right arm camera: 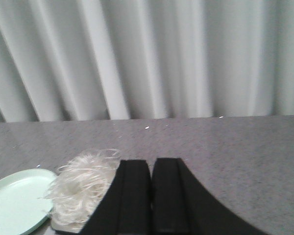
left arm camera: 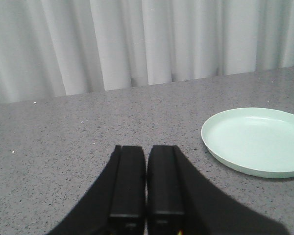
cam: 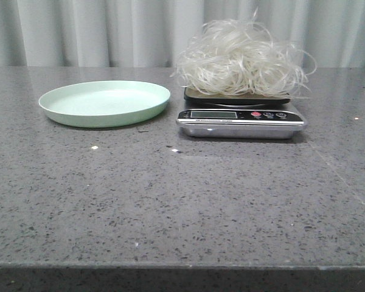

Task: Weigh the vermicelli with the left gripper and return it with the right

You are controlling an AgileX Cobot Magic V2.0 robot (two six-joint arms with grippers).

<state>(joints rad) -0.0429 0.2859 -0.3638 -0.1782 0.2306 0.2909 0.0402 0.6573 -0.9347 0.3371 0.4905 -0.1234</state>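
A big fluffy pile of pale vermicelli [cam: 243,56] is sitting on top of the scale [cam: 241,119], in the upper right part of the front view. The scale is showing a small screen and a few little buttons on its front. To the left of the scale, just beside it, a light green plate [cam: 104,103] is lying flat on the gray speckled table [cam: 182,207]. Nothing is lying in the plate. A gray curtain [cam: 85,30] is hanging behind the table.

No arm is showing in the front view. In the left wrist view, the left gripper [left arm camera: 146,183] is pressing its two black fingers together with nothing between them, and the plate is sitting at the right side of that picture. In the right wrist view, the right gripper [right arm camera: 152,196] is also closing its fingers tight on nothing, with the vermicelli at the lower left of that picture.
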